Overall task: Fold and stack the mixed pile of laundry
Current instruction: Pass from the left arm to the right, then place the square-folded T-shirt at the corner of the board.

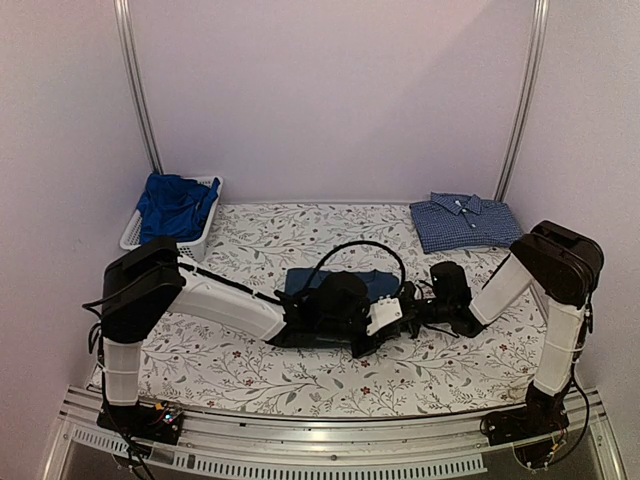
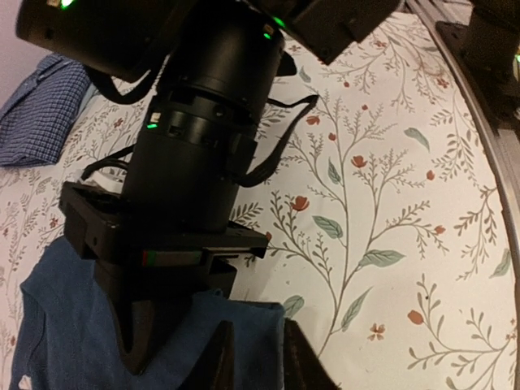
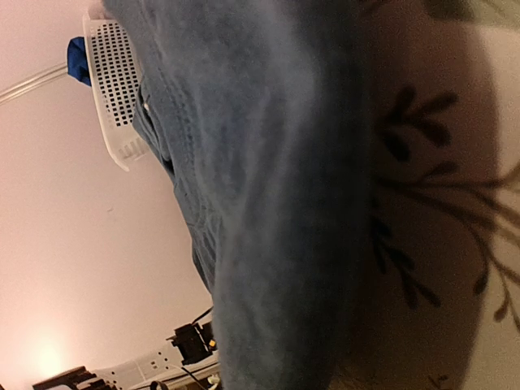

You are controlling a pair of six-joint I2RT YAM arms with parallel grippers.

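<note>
Closest to the lens we get the dark blue garment [image 3: 268, 203]. It fills the middle of the right wrist view, blurred, with a stitched seam down its left side. From above we see it at the middle of the table [image 1: 250, 370], slightly toward the near edge. Both wrists meet over it and cover most of it.

Left claw [image 2: 258, 333]: we see two fingers a narrow gap apart at the garment's edge, with cloth showing between them. We can't tell if any cloth is pinched.

Right claw [image 2: 150, 341]: it faces the left one and tips down with its end on the garment, just beside the left claw. Its own camera shows cloth but no fingers, and the left wrist view shows just a dark block on the fabric. It is nearly shut, but we cannot tell whether it is gripping.

Rest of the pile:
- checked shirt [image 1: 462, 220]: folded, collar up, at the far right corner of the table, close to the right arm's elbow.
- bright blue garment [image 1: 175, 205]: bunched in the white basket [image 1: 207, 222] at the far left corner, rising above the rim.

Black cable [image 1: 360, 248] arcs above the table just behind the wrists. We see a floral print with red flowers across the table top.
</note>
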